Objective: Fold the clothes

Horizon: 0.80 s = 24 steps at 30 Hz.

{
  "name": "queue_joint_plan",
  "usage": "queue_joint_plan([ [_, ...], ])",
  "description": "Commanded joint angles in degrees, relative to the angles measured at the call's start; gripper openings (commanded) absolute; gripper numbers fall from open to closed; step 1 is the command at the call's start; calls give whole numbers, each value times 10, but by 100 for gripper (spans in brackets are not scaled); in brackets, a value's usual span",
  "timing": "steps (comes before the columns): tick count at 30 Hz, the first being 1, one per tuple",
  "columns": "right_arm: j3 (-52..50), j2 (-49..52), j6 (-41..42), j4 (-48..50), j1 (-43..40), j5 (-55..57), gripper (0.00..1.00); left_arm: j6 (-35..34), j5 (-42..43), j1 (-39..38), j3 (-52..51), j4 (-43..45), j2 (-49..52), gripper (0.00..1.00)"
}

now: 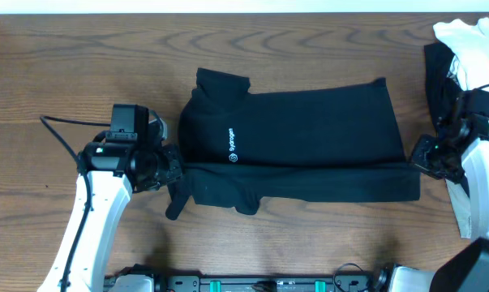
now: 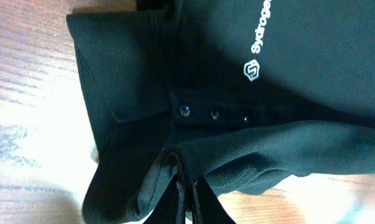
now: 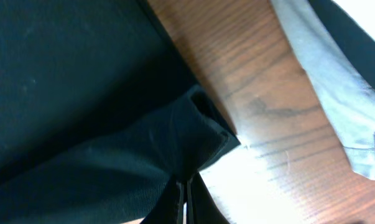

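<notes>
When you look from above, the black shirt (image 1: pixel 309 134) lies flat in the middle of the tabletop (image 1: pixel 66 65). Its long side runs from left to right across the frame. The left claw (image 1: pixel 176 169) is shut on the shirt's lower edge at the collar end, at middle left. The right claw (image 1: pixel 417 160) is shut on the same edge at the hem end, at middle right. So the shirt is stretched between the two claws, and most of it lies above them in the frame. I think the next move is to let go of that edge, both claws together. A pile of other clothes (image 1: pixel 469 40) sits at upper right.

From the left wrist, the claw at the bottom pinches a fold of black cloth. The buttons (image 2: pixel 213 114) and white logo (image 2: pixel 255 68) lie just above it.

From the right wrist, the claw at bottom middle pinches a corner of the shirt. A pale cloth (image 3: pixel 336 93) lies apart at right.
</notes>
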Motion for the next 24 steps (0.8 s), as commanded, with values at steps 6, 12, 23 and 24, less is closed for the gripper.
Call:
queue_joint_plan([
  [6,-2,44,-5,27,12,5,1,0,-9,3,7,47,35,6],
  [12,-2,63,8,48,12,24,1,0,-9,3,4,73,57,6],
  [23,-2,85,7,65,12,24,8,0,-9,3,4,88,132,8],
  [24,-2,85,7,65,12,24,13,0,-9,3,4,89,138,11],
])
